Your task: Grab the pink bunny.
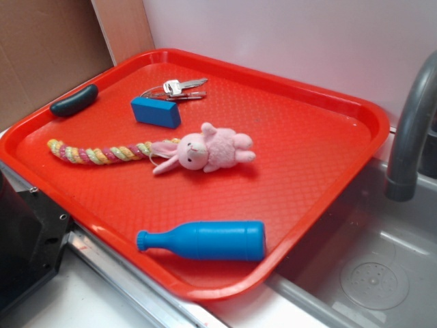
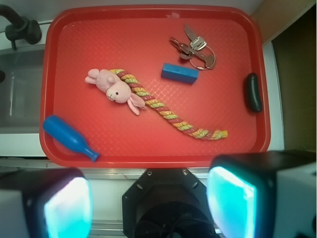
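Claw [image 2: 148,208] hangs high above the red tray [image 2: 148,158], fingers spread wide and empty; pink bunny [image 2: 113,87] lies untouched

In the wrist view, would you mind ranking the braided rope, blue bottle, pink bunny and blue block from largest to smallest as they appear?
1. braided rope, clearly the longest
2. blue bottle and pink bunny: similar extent, too close to rank
3. blue block, smallest
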